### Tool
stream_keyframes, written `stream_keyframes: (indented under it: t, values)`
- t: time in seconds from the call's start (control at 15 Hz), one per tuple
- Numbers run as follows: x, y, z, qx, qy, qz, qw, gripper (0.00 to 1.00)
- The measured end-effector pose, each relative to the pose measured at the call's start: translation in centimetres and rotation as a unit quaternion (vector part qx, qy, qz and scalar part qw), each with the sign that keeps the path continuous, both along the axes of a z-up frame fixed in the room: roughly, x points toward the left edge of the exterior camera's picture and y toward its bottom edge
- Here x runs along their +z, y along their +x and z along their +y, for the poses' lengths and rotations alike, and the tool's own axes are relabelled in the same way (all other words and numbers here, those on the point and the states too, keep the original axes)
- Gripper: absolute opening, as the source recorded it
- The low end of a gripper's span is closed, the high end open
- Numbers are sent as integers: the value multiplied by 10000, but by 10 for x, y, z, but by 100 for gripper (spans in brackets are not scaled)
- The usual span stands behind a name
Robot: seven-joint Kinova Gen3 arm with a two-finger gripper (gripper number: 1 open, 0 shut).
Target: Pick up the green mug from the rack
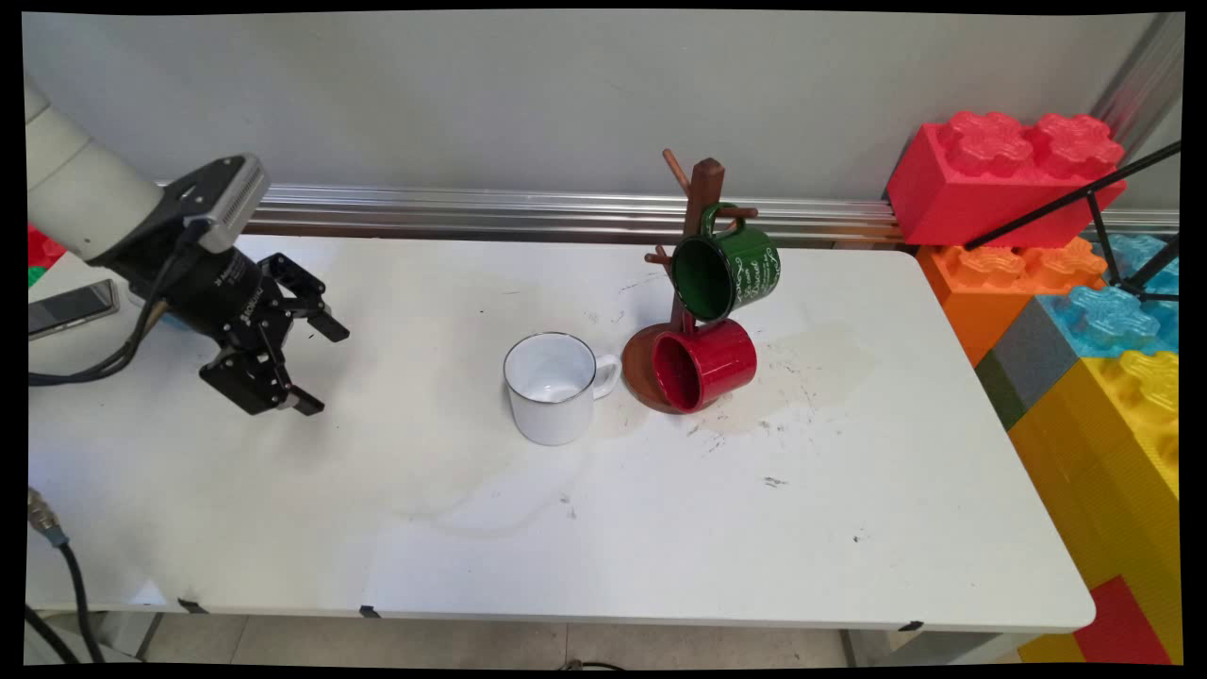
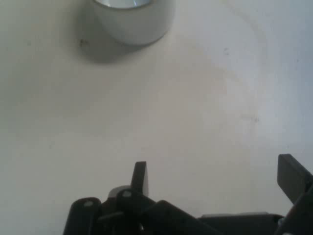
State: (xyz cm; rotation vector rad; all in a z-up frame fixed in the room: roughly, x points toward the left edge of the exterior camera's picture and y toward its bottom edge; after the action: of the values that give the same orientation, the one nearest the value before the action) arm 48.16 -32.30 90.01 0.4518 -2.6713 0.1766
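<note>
One mug sits on the table (image 1: 660, 528) and two hang on a rack. Nearest the camera stands the white mug (image 1: 552, 387), upright, handle toward the red mug (image 1: 705, 365), which hangs low over the rack's (image 1: 696, 236) round base. Above it the green mug (image 1: 726, 271) hangs from a peg. Well to the white mug's left, the gripper (image 1: 316, 368) hovers over bare table, fingers (image 2: 141, 177) spread apart, holding nothing.

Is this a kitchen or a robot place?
Probably a robot lab or test room, not a kitchen: a robot gripper hangs over a plain white table, with giant toy bricks stacked beside it and just a mug tree with mugs.
</note>
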Motion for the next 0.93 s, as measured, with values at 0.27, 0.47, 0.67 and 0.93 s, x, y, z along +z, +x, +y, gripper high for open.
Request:
stream_keyframes:
  t: [0.27,0.47,0.67,0.93]
  values:
    - [-12,7,0,-8,54,-5,10000,100]
    - [-17,6,-1,-4,58,49,10000,100]
    - [-19,0,-3,7,43,151,9999,100]
    - [-17,-28,-10,143,-50,539,9984,100]
